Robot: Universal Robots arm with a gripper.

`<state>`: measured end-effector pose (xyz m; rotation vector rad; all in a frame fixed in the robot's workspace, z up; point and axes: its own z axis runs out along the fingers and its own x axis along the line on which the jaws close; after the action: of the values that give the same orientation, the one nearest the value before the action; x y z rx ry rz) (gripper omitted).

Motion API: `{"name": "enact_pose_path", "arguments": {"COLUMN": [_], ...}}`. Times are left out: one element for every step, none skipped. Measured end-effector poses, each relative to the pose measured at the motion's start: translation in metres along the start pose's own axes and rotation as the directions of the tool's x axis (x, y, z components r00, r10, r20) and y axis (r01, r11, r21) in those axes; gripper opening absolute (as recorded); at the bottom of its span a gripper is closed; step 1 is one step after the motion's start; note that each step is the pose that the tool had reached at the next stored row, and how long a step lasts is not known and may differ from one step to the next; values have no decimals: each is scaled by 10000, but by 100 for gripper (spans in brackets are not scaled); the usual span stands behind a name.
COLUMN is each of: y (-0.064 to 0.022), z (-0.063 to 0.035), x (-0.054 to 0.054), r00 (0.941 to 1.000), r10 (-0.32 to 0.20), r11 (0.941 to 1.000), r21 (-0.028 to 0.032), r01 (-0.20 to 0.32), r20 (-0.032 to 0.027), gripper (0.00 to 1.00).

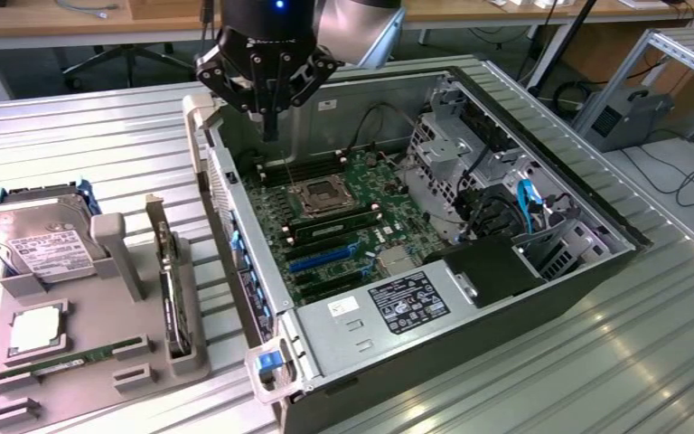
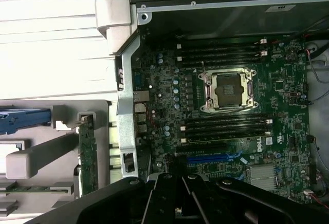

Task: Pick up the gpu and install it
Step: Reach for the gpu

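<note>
The gpu (image 1: 171, 287) stands on edge in a slot of the grey parts holder (image 1: 94, 380), at the exterior view's left beside the open computer case (image 1: 263, 298). It is a thin dark card with a silver bracket at its far end. In the wrist view the gpu (image 2: 88, 157) appears edge-on as a green board. My gripper (image 1: 270, 127) hangs above the far end of the motherboard (image 1: 347, 212), well away from the card. Its fingers meet in a point, shut on nothing. The gripper (image 2: 175, 183) looks down over the board near the memory slots.
On the holder sit a silver hard drive (image 1: 40, 240) in a blue-tabbed caddy, a processor chip (image 1: 36, 330) and a green RAM stick (image 1: 64, 362). Inside the case are the processor socket (image 1: 323, 194), drive cages (image 1: 450, 154) and a power supply (image 1: 407, 303). Ribbed metal table (image 1: 82, 145) surrounds everything.
</note>
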<state>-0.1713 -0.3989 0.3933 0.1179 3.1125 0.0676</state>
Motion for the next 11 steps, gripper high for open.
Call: {"name": "enact_pose_path", "arguments": {"y": [0, 0, 0, -1, -1, -1, -1, -1, -2, -2, -2], "z": [0, 0, 0, 0, -1, 0, 0, -1, -1, -1, -1], "x": [3, 5, 7, 9, 11, 15, 18, 20, 23, 26, 30], "r00": [10000, 10000, 10000, 10000, 10000, 10000, 10000, 10000, 10000, 10000, 10000], "r10": [0, 0, 0, 0, 0, 0, 1, 0, 1, 1, 0], "r11": [10000, 10000, 10000, 10000, 10000, 10000, 10000, 10000, 10000, 10000, 10000], "r21": [0, 0, 0, 0, 0, 0, 0, 0, 1, 1, 0], "r01": [0, 0, 0, 0, 0, 0, -1, 0, -1, -1, 0], "r20": [0, 0, 0, 0, 0, 0, 0, 0, 0, 0, 0], "gripper": [11, 11, 11, 11, 11, 11, 11, 11, 11, 11, 11]}}
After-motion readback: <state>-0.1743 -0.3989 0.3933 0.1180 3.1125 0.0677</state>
